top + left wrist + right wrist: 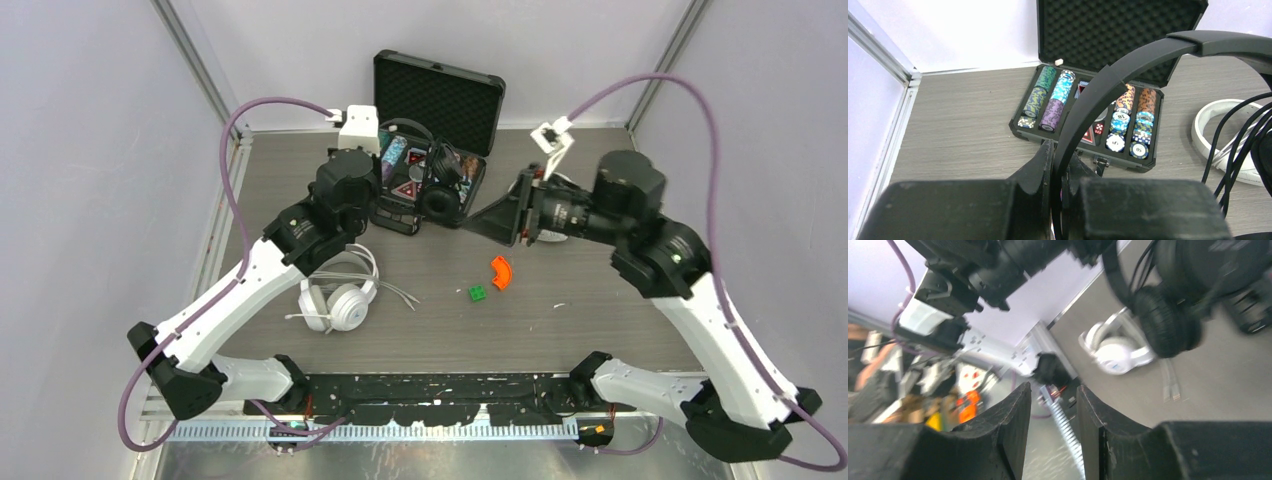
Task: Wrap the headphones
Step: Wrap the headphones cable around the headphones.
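My left gripper (385, 195) (1060, 155) is shut on the headband of the black headphones (1128, 65), held over the front of an open case; an ear cup (437, 201) hangs by the case, and thin black cable (1235, 145) dangles at right. One white pair (335, 303) lies on the table by the left arm, also in the right wrist view (1118, 347). A second white headband (1215, 112) lies right of the case. My right gripper (490, 218) (1053, 405) is open and empty, pointing left toward the black ear cup (1168, 320).
The open black case (440, 95) (1118, 25) holds rows of poker chips (1058, 97). An orange curved piece (500, 272) and a green brick (478, 293) lie mid-table. The white pair's cable ends (400, 293) trail to its right.
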Tool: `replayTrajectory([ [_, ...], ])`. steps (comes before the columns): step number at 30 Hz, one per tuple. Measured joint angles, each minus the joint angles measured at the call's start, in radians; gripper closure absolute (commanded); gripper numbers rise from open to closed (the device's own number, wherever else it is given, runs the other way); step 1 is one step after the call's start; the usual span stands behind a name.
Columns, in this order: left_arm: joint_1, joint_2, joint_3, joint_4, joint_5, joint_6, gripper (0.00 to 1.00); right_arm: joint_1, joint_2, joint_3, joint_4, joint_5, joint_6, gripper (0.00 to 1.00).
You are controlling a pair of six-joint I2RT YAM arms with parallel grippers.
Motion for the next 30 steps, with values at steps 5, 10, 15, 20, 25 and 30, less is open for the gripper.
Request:
replayTrajectory([
  [5,0.0,-0.022,0.0,0.004,0.016,0.017,1.0,0.0,-0.094,0.049,-0.006,0.27,-0.165,0.54],
  [10,0.0,-0.024,0.0,-0.005,0.048,0.027,1.0,0.0,-0.068,0.18,-0.091,0.467,-0.338,0.5],
  [15,0.0,-0.023,0.0,-0.015,0.072,0.029,1.0,0.0,0.056,0.278,-0.133,0.455,-0.343,0.48],
  [20,0.0,-0.023,0.0,-0.015,0.079,0.029,1.0,0.0,0.14,0.217,-0.125,0.417,-0.219,0.48],
  [25,0.0,-0.02,0.0,-0.016,0.082,0.029,1.0,0.0,0.17,0.163,-0.12,0.412,-0.101,0.5],
  [30,0.0,-0.018,0.0,-0.016,0.084,0.029,1.0,0.0,0.169,0.16,-0.095,0.424,-0.049,0.64],
])
